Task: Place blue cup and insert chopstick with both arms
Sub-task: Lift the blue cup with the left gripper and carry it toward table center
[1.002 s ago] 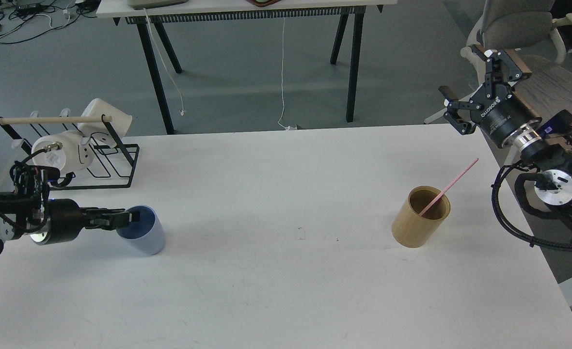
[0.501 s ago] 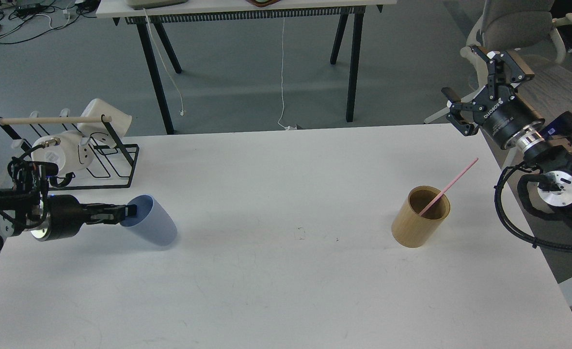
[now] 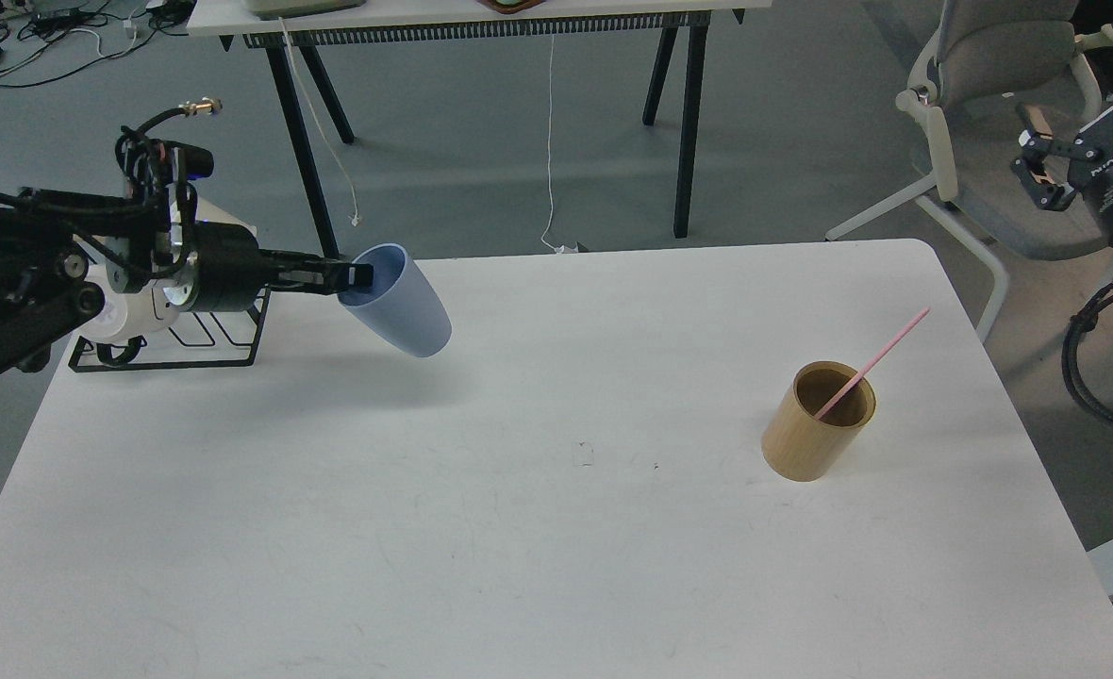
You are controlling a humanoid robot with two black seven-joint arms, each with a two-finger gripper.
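Note:
My left gripper (image 3: pixel 354 276) is shut on the rim of the blue cup (image 3: pixel 398 304) and holds it in the air, tilted, above the table's back left part. A pink chopstick (image 3: pixel 872 363) leans in the bamboo holder (image 3: pixel 816 422) at the right of the white table (image 3: pixel 556 528). My right gripper (image 3: pixel 1080 132) is off the table at the far right, up by the chair; its fingers are spread and hold nothing.
A black wire rack (image 3: pixel 179 335) with white cups stands at the table's back left, partly behind my left arm. A grey office chair (image 3: pixel 990 57) is beyond the right corner. A second table with black legs (image 3: pixel 302 132) stands behind.
My left gripper has lifted the blue cup off the table and carried it up and to the right. My right arm has drawn back to the right, away from the table.

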